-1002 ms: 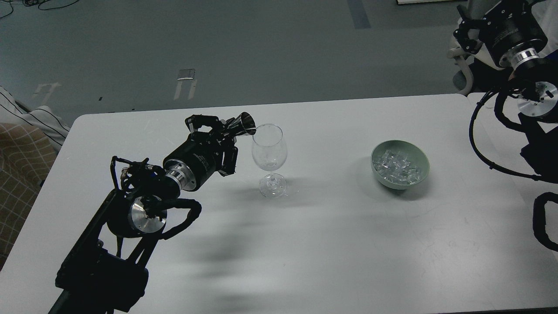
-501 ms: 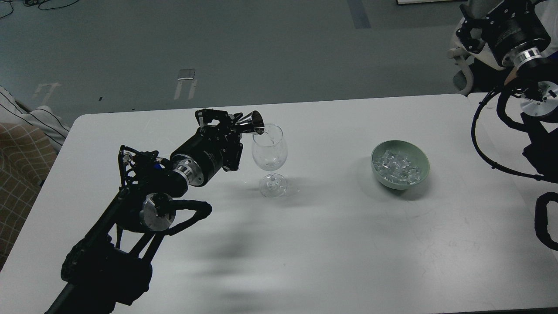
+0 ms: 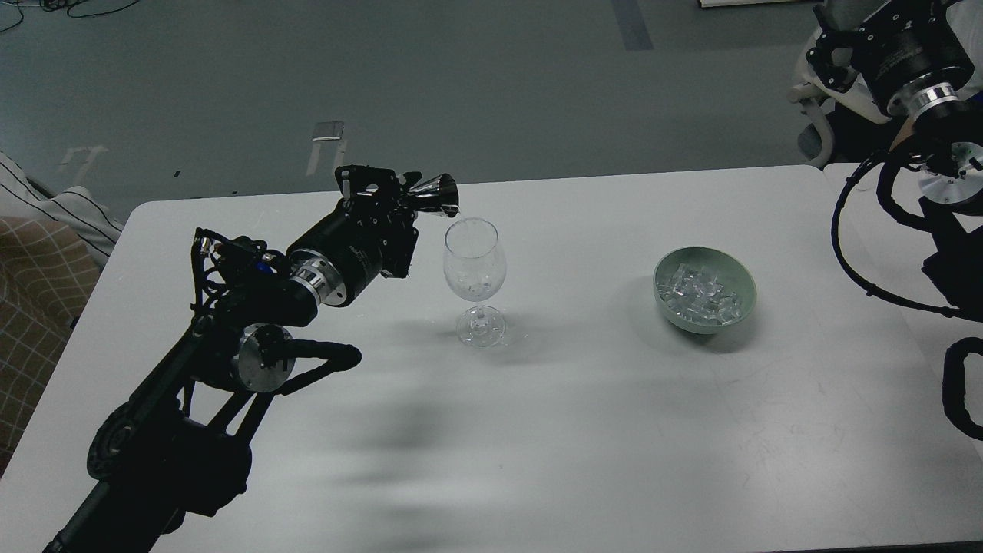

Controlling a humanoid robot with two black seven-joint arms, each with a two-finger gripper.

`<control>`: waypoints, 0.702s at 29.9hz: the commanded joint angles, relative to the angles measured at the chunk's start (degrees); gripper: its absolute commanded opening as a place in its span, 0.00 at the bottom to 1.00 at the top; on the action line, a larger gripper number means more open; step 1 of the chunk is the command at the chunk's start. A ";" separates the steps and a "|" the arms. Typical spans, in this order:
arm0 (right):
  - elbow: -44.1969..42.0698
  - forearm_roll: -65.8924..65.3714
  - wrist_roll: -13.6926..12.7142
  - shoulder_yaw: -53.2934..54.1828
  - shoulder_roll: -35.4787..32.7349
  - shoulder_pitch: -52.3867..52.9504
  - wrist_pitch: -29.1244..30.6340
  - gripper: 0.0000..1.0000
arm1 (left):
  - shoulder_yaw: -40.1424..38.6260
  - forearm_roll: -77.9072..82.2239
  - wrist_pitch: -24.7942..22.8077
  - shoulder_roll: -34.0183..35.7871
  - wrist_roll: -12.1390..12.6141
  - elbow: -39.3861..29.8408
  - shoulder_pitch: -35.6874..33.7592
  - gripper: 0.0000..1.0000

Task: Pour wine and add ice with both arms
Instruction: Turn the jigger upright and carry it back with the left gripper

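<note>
Ice (image 3: 703,292) heaped in green bowl (image 3: 741,270); wine glass (image 3: 474,269) beside left gripper (image 3: 399,196) clamping tilted jigger (image 3: 435,195).

left arm (image 3: 230,338): black links, silver ring at the wrist, round silver cap at the elbow, looped black cable, white lettering on the wrist housing
right arm (image 3: 914,84): black, silver ring, silver cap, thick black cable loops below it

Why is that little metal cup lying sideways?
It is tipped over, mouth aimed above the wine glass rim. The left gripper holds the metal cup to pour.
</note>
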 commanded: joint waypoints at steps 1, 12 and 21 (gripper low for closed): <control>-0.01 0.00 0.00 0.00 0.01 -0.01 0.00 1.00 | 0.00 0.39 -0.19 0.36 0.10 -0.09 -0.16 0.01; -0.01 0.00 0.00 0.00 0.01 -0.10 0.09 1.00 | -0.09 4.43 -2.74 2.02 0.10 -0.09 -1.83 0.01; -0.01 0.00 0.09 0.00 -0.25 -0.27 0.09 1.00 | -0.18 4.43 -7.48 7.47 0.10 -0.26 -4.55 0.00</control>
